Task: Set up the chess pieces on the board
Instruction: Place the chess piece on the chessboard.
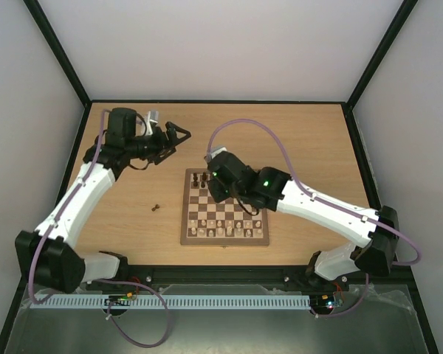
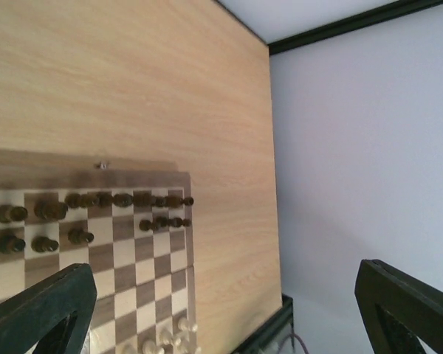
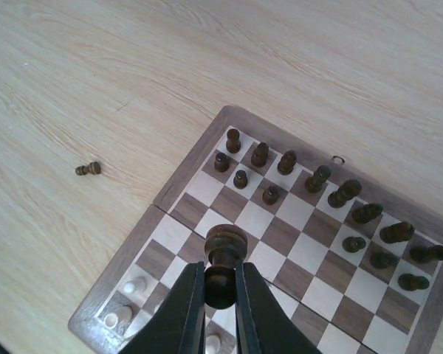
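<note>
**A:** Biggest risk imo: the right gripper is clamped tight on a dark piece by just one end, so it might tilt on release and bump the dark rows.

**B:** Yep. It hangs over the board, above open squares just short of those rows. The left gripper is wide open, empty, well away. A stray piece lies on the table.

The top external view looks steeply down from high above the near edge and takes in the whole light-wood counter. The left wrist view sits near the far left corner, facing the right edge across the square brown-and-cream checkered wooden board. The right wrist view looks down from close above the board's left side. All three share the small dark brown wooden chess pieces along its far side.
</note>
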You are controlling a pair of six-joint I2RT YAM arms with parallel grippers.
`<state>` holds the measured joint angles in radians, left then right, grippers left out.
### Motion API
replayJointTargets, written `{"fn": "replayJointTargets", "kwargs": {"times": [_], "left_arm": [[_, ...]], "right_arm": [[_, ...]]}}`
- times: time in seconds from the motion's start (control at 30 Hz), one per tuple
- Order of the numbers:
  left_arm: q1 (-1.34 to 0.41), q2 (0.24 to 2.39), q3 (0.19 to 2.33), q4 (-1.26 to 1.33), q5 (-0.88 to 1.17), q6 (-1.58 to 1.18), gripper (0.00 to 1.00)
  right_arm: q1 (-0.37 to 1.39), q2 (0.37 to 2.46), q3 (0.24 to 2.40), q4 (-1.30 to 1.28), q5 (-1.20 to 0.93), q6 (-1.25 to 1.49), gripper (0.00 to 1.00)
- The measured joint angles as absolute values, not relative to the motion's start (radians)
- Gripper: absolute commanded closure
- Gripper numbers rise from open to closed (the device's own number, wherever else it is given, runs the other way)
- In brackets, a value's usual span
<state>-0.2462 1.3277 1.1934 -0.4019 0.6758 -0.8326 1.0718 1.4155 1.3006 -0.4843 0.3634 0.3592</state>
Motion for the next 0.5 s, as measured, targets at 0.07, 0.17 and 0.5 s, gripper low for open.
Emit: {"fn": "replayJointTargets", "kwargs": {"times": [0.07, 0.17, 0.5], "left_arm": [[-0.25, 1.267, 1.147, -0.371, 0.641, -0.818, 0.01], [-0.271, 1.193, 1.083, -0.347, 0.58, -0.79, 0.01], [-0.379, 0.96, 0.914, -0.337, 0.358, -0.698, 0.01]], "right_arm": [[1.05, 1.414, 1.337, -0.538, 0.319, 0.373, 0.96], [1.019, 1.413, 1.39, -0.616, 0.254, 0.388, 0.95], [0.994, 1.42, 1.423, -0.828, 0.1, 0.406, 0.93]]}}
